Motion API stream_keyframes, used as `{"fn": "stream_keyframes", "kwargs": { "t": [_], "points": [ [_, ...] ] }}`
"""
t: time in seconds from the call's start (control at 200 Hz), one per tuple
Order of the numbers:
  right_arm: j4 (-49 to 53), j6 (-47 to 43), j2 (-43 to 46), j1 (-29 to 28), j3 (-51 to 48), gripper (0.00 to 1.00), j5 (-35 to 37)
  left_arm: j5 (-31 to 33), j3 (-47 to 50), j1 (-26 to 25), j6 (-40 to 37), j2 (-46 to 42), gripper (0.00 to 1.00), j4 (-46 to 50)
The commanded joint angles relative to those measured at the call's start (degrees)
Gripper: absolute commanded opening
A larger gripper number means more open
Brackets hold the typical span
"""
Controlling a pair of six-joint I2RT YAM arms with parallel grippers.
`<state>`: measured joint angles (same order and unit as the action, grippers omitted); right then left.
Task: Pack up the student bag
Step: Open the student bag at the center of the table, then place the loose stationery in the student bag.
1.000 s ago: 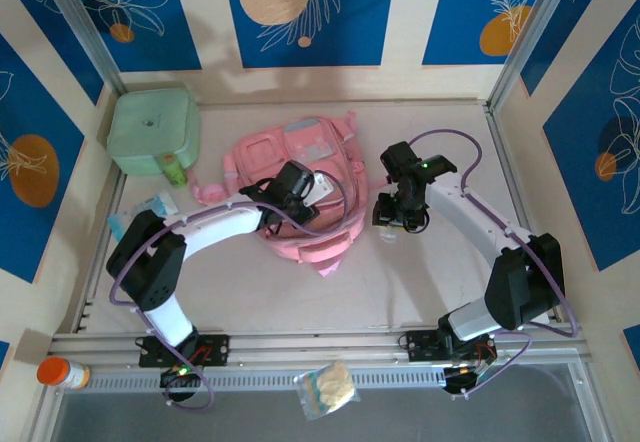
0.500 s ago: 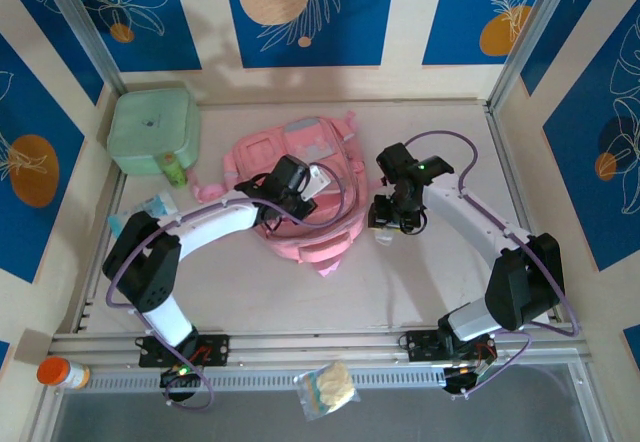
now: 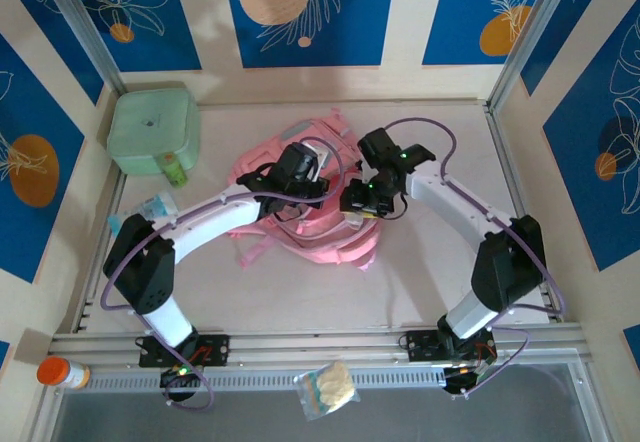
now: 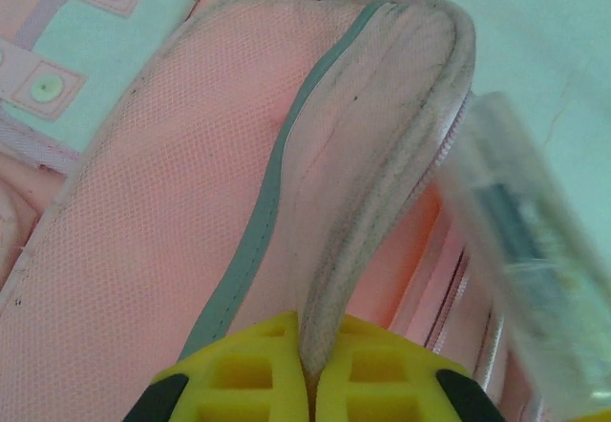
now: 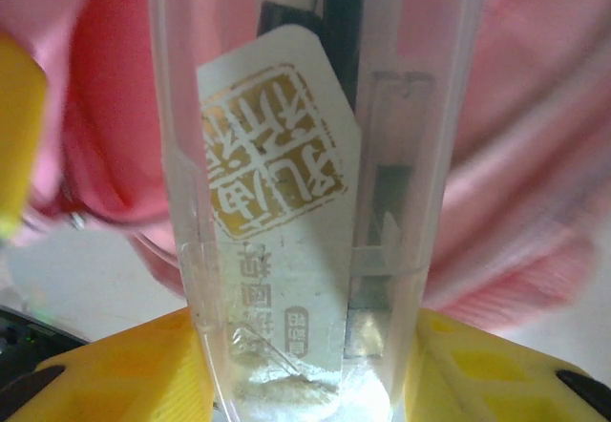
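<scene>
Clearance at the opening is judged decisive: the student bag (image 3: pixel 330 247) lies mid-table, its zip rim (image 4: pixel 382 155) pinched tight and held up by the left gripper (image 4: pixel 307 346). The clear case (image 5: pixel 305 155), clamped in the right gripper (image 5: pixel 305 355), is pointed lengthwise at the pink fabric, just beside that rim.

student bag (image 3: pixel 330 242): middle hidden under left arm (image 3: pixel 210 212) and right arm (image 3: pixel 450 197) from above
clear case (image 5: pixel 305 155): top and bottom cut by the frame at the right wrist; blurred at the left wrist
dark items (image 5: pixel 342 21): half hidden behind the label (image 5: pixel 277 155)
</scene>
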<state>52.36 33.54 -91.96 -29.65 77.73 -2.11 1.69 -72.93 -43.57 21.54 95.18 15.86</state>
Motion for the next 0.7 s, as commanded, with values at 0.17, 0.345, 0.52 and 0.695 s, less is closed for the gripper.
{"fn": "stream_keyframes", "kwargs": {
  "t": [0.17, 0.345, 0.52, 0.695],
  "points": [
    [-4.38, 1.87, -7.67, 0.56, 6.52, 0.54, -5.00, 0.12, -1.20, -0.26, 11.57, -2.83, 0.00, -5.20],
    [-6.31, 2.23, -6.74, 1.40, 5.37, 0.64, -7.60, 0.50, -0.75, -0.15, 11.89, -3.36, 0.00, -4.98],
    [-12.34, 4.95, -2.36, 4.58, -1.20, 0.57, -15.56, -1.73, -0.91, -0.02, 12.20, -3.24, 0.00, -5.64],
    [-14.17, 8.27, -3.73, 3.84, -5.22, 0.38, -15.22, -3.01, -0.74, -0.03, 12.83, -2.89, 0.00, -6.37]
  ]
}}
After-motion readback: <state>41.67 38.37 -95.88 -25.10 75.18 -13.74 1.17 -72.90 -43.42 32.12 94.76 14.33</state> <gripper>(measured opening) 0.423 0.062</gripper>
